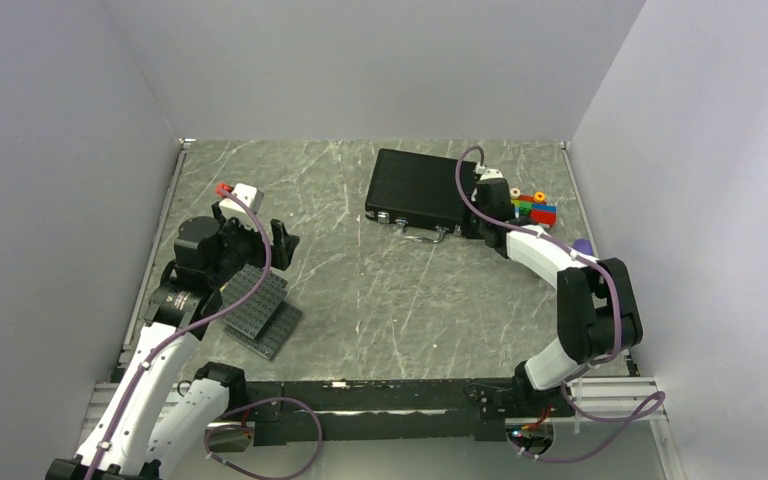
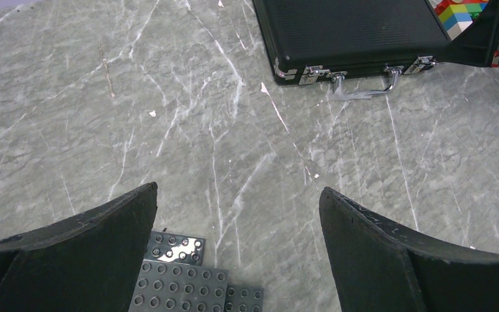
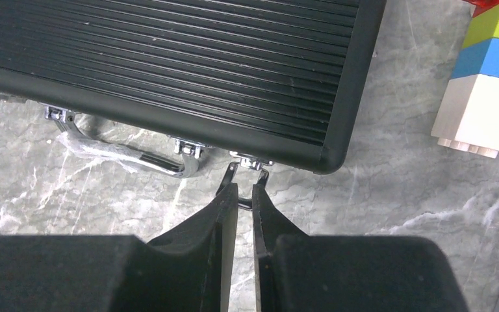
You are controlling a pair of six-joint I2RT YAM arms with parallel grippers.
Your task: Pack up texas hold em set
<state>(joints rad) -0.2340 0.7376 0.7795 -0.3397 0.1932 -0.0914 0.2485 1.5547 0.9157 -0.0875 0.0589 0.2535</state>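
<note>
My right jaws are almost closed, and they are close to the silver latch (image 3: pixel 248 162) at the front corner of the black case (image 3: pixel 169 58). The case lies flat with its lid down, on the far right part of the counter (image 3: pixel 396 195). Its handle (image 3: pixel 123 156) is just beside the latch. Toy blocks (image 3: pixel 487 97) stand near the case's right side. My left jaws are wide open and hold nothing. They hang well apart from the case, over grey bumpy plates (image 2: pixel 182 279).
</note>
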